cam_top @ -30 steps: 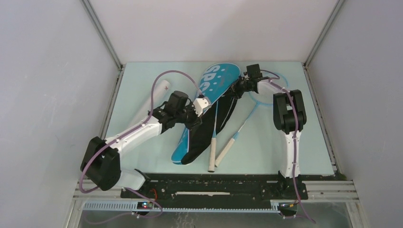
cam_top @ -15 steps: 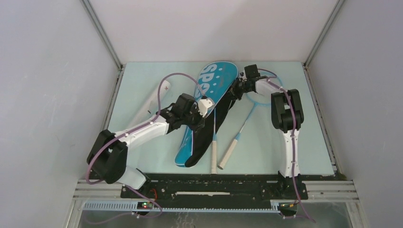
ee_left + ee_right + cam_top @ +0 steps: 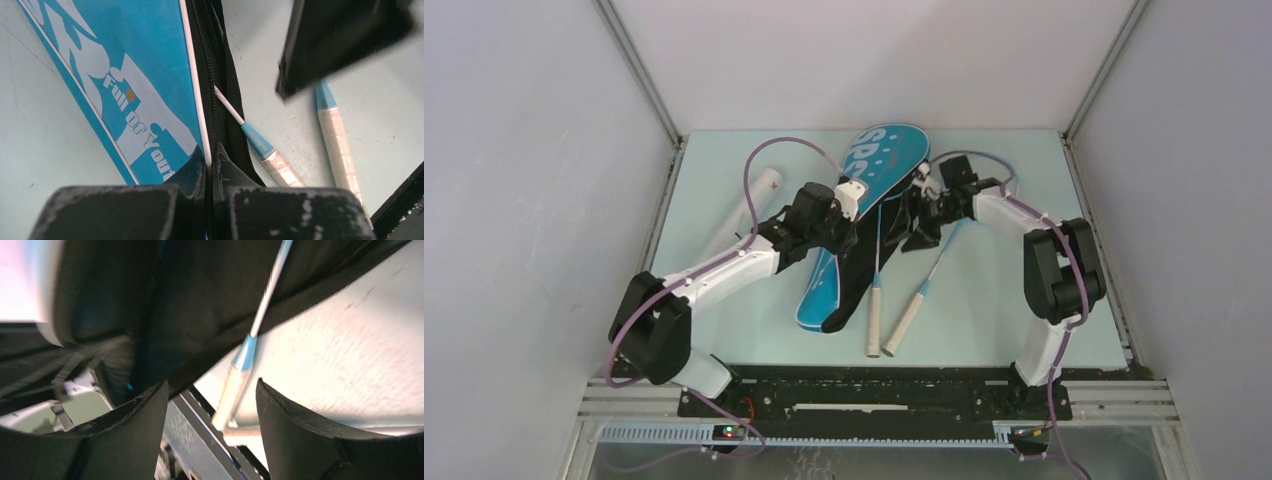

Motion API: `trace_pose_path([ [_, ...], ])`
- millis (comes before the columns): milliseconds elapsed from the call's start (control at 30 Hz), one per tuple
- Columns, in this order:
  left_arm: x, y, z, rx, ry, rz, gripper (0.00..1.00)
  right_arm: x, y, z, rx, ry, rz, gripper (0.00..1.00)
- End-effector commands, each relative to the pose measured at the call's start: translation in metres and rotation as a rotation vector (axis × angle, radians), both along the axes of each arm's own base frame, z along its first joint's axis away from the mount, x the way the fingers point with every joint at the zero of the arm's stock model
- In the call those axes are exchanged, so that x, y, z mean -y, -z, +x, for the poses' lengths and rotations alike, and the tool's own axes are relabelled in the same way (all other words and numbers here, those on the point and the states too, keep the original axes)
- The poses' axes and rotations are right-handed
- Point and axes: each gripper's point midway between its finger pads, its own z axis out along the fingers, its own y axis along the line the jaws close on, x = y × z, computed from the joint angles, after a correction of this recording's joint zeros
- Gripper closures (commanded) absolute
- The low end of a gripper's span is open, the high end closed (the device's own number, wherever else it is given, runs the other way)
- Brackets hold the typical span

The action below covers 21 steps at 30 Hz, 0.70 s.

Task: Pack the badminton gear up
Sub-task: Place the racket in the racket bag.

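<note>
Two racket handles [image 3: 875,322] lie beside the bag [image 3: 886,160]; left gripper [image 3: 209,162] pinches its edge, right gripper [image 3: 210,410] gapes; tube [image 3: 764,187] upper left.

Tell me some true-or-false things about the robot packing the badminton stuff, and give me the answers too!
1. The left tool is pinched shut on the edge of the blue bag. True.
2. The right tool is squeezing a racket. False: it is open and grips nothing.
3. The white racket handles lie outside the bag. True.
4. The white tube lies on the right of the bag. False: in the top view it lies to the bag's left.
</note>
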Motion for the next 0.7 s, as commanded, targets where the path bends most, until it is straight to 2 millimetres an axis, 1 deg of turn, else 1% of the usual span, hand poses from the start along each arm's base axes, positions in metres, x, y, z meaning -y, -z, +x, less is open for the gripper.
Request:
trace_pose_path([
  [0,0.016,-0.047,0.024,0.077,-0.033,-0.133,1.0,-0.016,0.042,-0.059,-0.034,-0.188,-0.058,0.28],
  [67,0.015,-0.049,0.025,0.075,-0.035,-0.144,1.0,-0.023,0.053,-0.073,-0.041,-0.223,-0.065,0.29],
  [333,0.016,-0.05,0.021,0.078,-0.015,-0.156,1.0,-0.035,0.095,-0.105,-0.091,-0.241,-0.148,0.29],
  [433,0.015,-0.052,0.021,0.086,-0.017,-0.158,1.0,-0.04,0.105,-0.109,-0.095,-0.235,-0.189,0.3],
  [533,0.013,-0.052,0.02,0.094,-0.024,-0.157,1.0,-0.04,0.121,-0.115,-0.113,-0.229,-0.258,0.32],
  [667,0.01,-0.048,0.018,0.101,-0.022,-0.151,1.0,-0.04,0.134,-0.116,-0.124,-0.208,-0.323,0.39],
])
